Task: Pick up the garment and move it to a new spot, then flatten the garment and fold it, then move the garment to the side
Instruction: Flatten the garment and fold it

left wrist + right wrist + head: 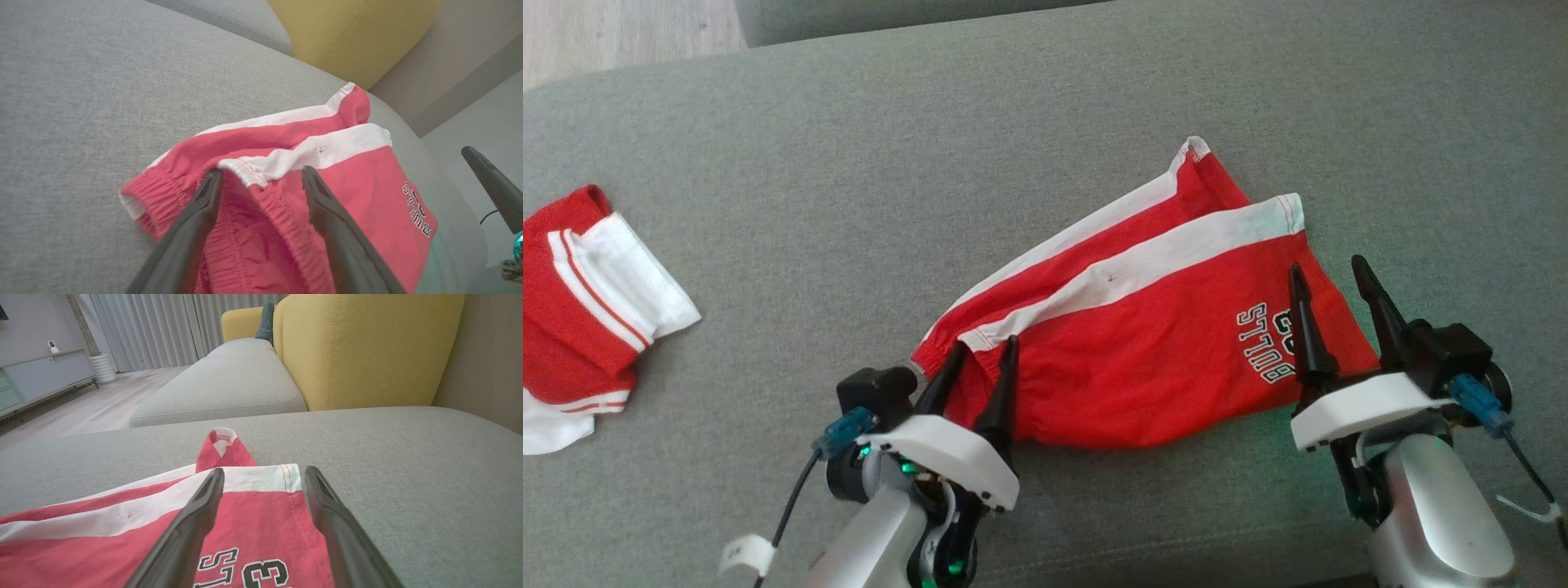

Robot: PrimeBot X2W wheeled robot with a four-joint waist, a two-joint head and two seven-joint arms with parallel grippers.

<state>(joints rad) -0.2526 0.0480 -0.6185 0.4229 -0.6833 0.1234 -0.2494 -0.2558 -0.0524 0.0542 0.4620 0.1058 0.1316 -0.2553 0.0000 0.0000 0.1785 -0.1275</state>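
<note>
**Both grippers lining up on the red shorts**

The left gripper (986, 343) is hanging with its fingers spread wide, straddling the elastic waistband (155, 196) and gripping nothing. The right gripper (1327, 265) is poised just as wide over the leg hem (261, 477). The shorts (1143, 351) are lying rumpled and skewed on the grey couch (849, 163), well apart from another red-and-white garment (580, 286) at the left. The risk, I'd say: closing here could be pinching only the top layer, leaving the shorts lifting lopsided or bunching. Both forearms are reaching in low from the near edge, fingers pointing forward across the fabric
</note>
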